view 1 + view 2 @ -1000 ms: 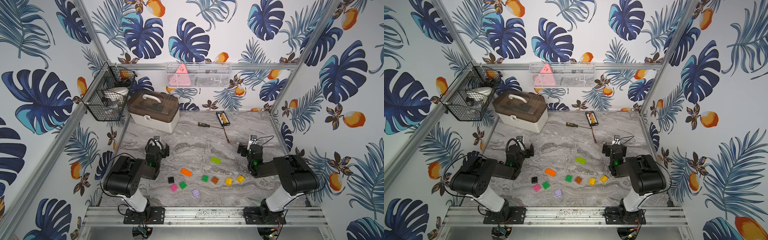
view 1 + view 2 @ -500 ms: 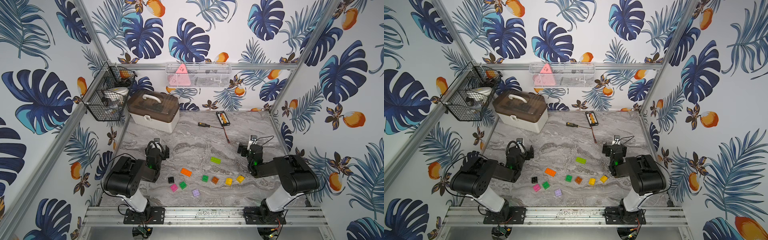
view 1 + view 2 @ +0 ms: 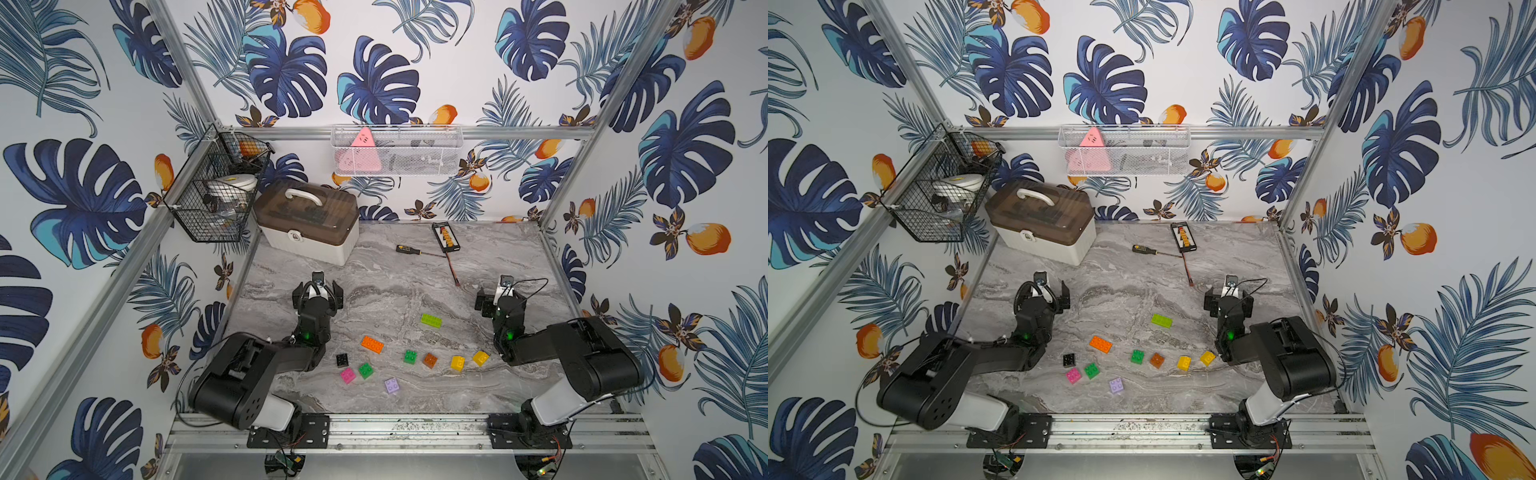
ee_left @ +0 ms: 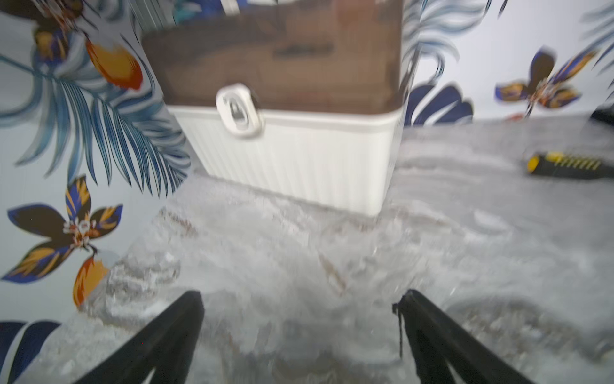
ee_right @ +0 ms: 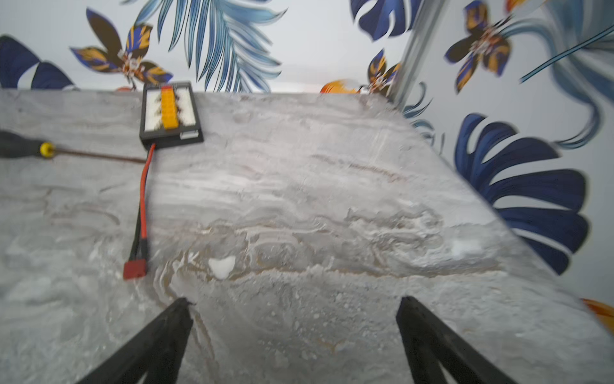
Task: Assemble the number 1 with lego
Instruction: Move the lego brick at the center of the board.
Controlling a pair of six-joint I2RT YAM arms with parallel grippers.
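Ten lego bricks, all single and lying flat on the marble tabletop (image 3: 395, 286). Taking the orange brick (image 3: 372, 344) as the anchor:

- lime brick (image 3: 431, 320) to its right and a bit further back
- black brick (image 3: 342, 360) just to its left, slightly nearer the front
- pink brick (image 3: 347, 375) and green brick (image 3: 366, 370) side by side right in front of it
- lilac brick (image 3: 392, 385) frontmost, a touch right
- off to its right in a loose row: second green brick (image 3: 410, 356), brown brick (image 3: 430, 360), yellow brick (image 3: 457, 363), second yellow brick (image 3: 480, 358)

Left gripper (image 3: 318, 293) back-left of orange, jaws spread wide, nothing in them, just bare marble between. Right gripper (image 3: 500, 297) well right of orange, past the lime one, likewise wide and empty.

Way behind orange by the back wall: white case (image 3: 307, 226) with brown lid, screwdriver (image 3: 405, 249), black-framed board (image 3: 445, 237).
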